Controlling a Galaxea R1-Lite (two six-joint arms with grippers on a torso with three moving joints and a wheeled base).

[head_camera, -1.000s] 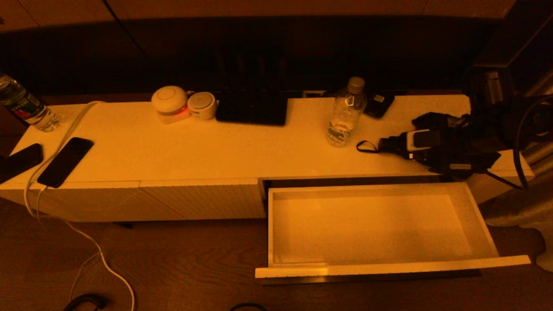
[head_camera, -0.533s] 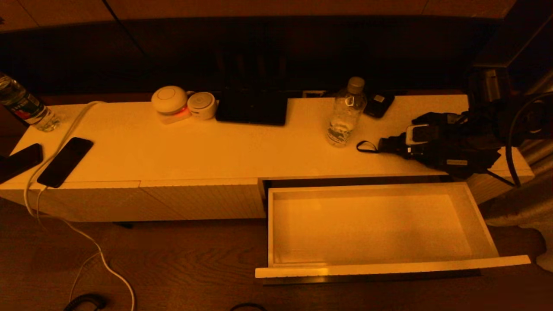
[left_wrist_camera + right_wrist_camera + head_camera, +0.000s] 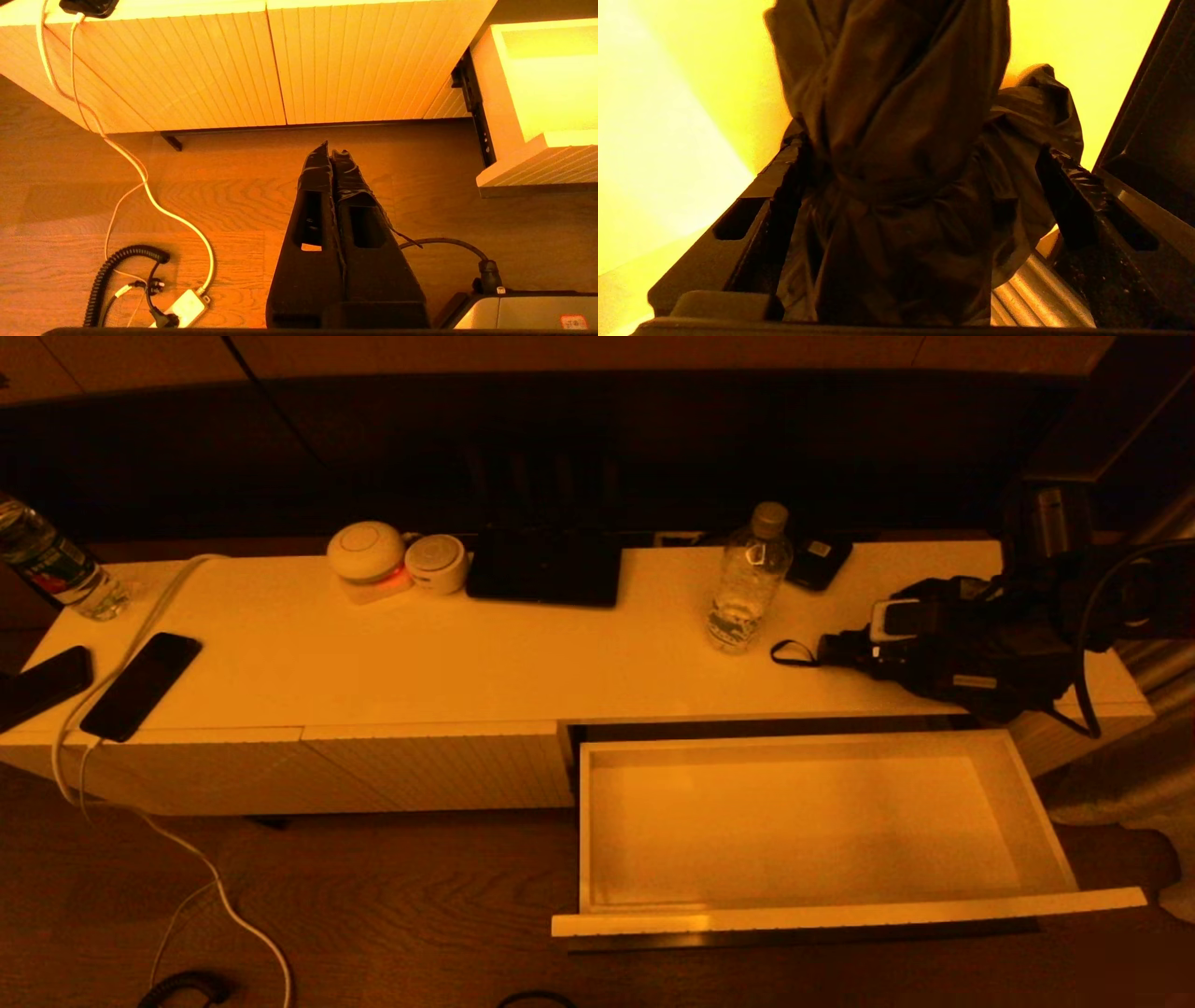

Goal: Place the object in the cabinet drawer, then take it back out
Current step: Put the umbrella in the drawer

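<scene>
The folded black umbrella (image 3: 896, 649) lies on the cabinet (image 3: 523, 658) top just behind the open cabinet drawer (image 3: 597, 831), long axis along the cabinet. The right gripper (image 3: 920, 186) straddles it with fingers spread, ungripped; the left gripper (image 3: 332, 156) hangs closed and idle beside the drawer.

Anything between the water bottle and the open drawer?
Head view: only bare cabinet top lies between the water bottle and the cabinet drawer.

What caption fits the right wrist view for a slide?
Right gripper, fingers open, straddling a dark folded umbrella lying on the cabinet top.
</scene>
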